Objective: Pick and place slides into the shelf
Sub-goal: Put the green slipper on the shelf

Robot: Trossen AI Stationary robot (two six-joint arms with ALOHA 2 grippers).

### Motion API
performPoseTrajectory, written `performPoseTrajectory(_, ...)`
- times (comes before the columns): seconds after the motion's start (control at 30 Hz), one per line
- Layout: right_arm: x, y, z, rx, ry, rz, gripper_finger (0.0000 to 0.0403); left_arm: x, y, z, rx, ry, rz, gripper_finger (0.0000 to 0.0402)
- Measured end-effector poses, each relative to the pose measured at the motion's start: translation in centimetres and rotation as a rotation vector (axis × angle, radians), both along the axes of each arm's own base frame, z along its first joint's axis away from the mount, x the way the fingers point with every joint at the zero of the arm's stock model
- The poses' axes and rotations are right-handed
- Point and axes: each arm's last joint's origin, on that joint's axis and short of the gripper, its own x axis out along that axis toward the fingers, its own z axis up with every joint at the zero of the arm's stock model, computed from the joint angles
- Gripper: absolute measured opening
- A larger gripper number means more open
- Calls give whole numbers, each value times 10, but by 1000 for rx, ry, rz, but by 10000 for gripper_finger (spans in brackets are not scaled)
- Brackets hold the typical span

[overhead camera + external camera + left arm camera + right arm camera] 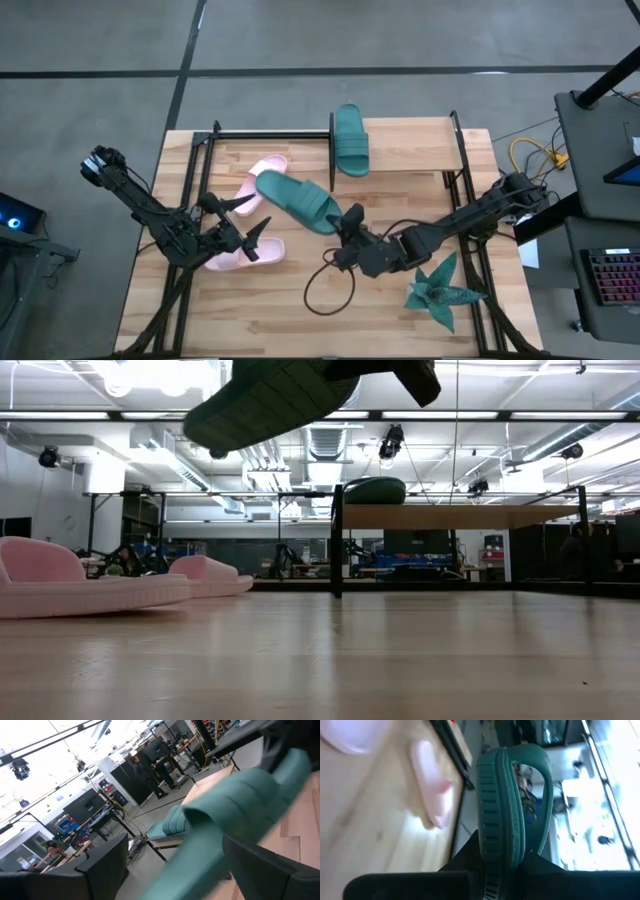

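Above the table's middle, the right gripper (345,225) is closed on the edge of a teal slide (298,200), which looks light, soft and bendable, so a firm pinch suits it, while the left gripper (240,225) waits open near the pink slides (252,215).

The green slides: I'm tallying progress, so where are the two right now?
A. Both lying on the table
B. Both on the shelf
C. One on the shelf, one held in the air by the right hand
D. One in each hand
C: one green slide lies on the shelf, while the right hand holds the other green slide clear above the table.
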Motion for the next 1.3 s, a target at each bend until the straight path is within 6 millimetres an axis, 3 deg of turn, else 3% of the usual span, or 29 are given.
performPoseTrajectory(0.3,0,-3,20,-90,-66,-186,30,0,0,0,0,1,0,306)
performPoseTrajectory(0.73,-2,-6,32,-147,-126,-363,30,-1,1,-14,28,34,0,306)
performPoseTrajectory(1.3,-9,-10,33,-188,-173,-509,30,-1,1,-20,39,46,0,306)
